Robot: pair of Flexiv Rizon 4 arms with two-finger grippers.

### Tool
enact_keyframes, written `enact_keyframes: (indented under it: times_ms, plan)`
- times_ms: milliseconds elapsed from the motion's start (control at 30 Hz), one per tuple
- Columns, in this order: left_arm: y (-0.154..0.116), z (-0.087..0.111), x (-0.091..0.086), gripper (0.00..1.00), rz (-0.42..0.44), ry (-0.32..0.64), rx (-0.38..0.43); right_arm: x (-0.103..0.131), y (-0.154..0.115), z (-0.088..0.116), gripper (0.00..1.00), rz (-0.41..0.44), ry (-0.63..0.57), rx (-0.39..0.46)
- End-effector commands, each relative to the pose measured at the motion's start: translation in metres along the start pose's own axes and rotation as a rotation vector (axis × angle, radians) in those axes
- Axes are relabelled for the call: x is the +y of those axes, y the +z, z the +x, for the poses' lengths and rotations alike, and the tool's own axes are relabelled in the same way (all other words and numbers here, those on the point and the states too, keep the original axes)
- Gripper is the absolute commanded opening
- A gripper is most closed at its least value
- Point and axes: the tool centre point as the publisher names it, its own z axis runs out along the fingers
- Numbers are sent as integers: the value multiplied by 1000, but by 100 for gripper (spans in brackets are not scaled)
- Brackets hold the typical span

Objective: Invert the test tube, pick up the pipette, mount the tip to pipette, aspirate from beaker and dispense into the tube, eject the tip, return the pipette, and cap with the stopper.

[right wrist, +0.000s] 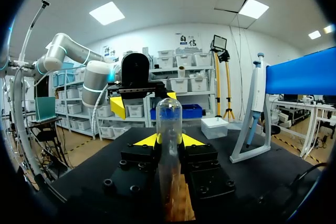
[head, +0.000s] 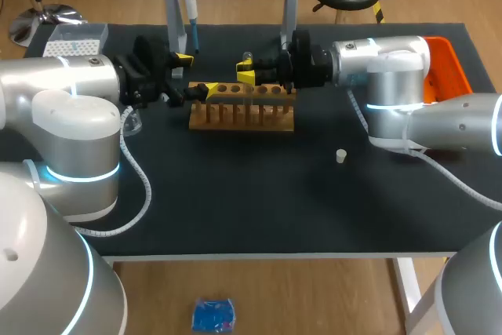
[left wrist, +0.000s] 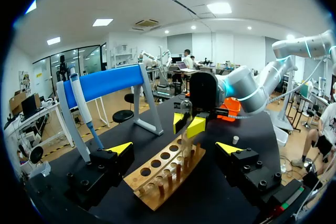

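Black table: stopper, unseen in right wrist view, at four o'clock from rack. Right gripper pinches test tube; left gripper spread.

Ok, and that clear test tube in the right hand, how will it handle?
The test tube looks like thin clear glass, so probably fragile and slippery in the right hand. Round and slender, it would likely roll if laid down and tip unless seated in the wooden rack.

A holed wooden rack is sitting on the black table. An orange plastic bin is lying at its right edge.
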Motion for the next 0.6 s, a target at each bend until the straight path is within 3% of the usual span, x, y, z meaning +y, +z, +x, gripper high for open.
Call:
enact_keyframes:
  times_ms: [33, 600]
  plan:
    - [0, 0, 1, 100, 1, 1, 0, 4, 0, 2, 0, 11, -2, -3]
    - [0, 0, 1, 100, 1, 1, 0, 21, 4, 5, 0, 22, -8, 7]
